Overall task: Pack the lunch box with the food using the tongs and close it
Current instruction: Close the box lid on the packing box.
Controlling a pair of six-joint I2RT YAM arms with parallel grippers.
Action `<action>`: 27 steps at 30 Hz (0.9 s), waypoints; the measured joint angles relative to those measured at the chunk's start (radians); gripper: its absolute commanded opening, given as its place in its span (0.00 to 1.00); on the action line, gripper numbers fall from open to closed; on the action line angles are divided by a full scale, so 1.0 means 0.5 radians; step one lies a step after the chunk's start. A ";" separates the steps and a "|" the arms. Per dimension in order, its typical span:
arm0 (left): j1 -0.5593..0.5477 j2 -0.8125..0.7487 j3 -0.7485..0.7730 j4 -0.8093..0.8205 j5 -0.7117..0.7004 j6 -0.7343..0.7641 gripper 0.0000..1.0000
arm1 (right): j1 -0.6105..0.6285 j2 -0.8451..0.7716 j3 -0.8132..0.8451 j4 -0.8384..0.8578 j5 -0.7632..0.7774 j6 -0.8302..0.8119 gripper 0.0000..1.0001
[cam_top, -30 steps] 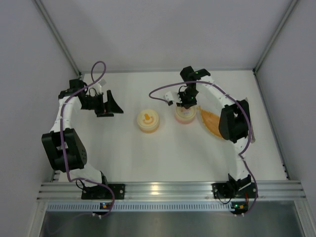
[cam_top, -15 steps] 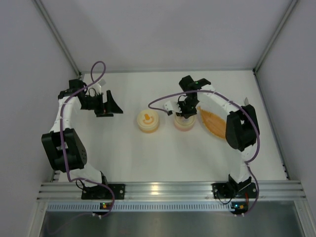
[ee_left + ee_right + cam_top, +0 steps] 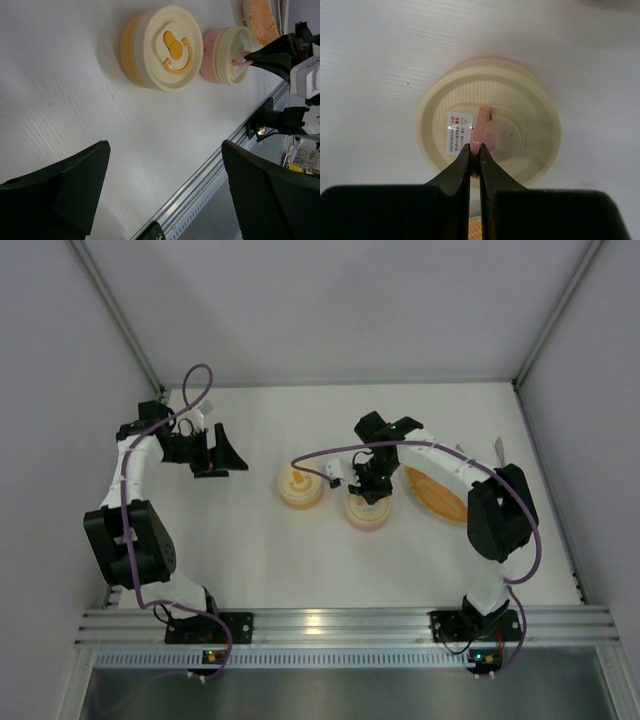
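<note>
1. The job has hardly begun. The pink box [image 3: 366, 516] has its lid [image 3: 520, 95] on, and so does the yellow box [image 3: 299, 488] just beside it.
2. The right gripper [image 3: 475, 158] is squeezed tight on the little pink handle [image 3: 483, 120] in the middle of that lid. I think it is pulling the box toward the front.
3. The left gripper [image 3: 215, 452] is wide open and holds nothing. It hangs far off on the left side of the table [image 3: 300, 565].
4. A thin grey thing near the right wall looks like the tongs [image 3: 497, 448]. Nobody holds them.
5. I cannot pick out the food. It may lie on the orange tray [image 3: 440, 498], but the tray is too small and partly hidden to tell.
6. Left to do: lid off, tongs up, food in, lid back on.
7. Room to move: the pink box sits tight between the yellow box and the tray, so going sideways is risky.
8. There is bare table in front, up to the metal rail [image 3: 340, 622].
9. Walls stand close on the left, back and right.
</note>
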 measured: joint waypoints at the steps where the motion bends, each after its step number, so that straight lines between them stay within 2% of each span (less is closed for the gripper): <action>1: 0.000 0.000 0.000 0.000 0.000 0.001 0.98 | -0.001 0.000 0.000 0.001 0.000 0.019 0.00; 10: 0.000 0.000 0.000 0.000 0.000 0.000 0.98 | 0.000 0.000 0.012 0.002 0.003 0.139 0.00; 27: 0.000 0.000 0.000 0.000 0.000 0.008 0.98 | -0.001 0.003 0.066 -0.080 -0.055 0.127 0.00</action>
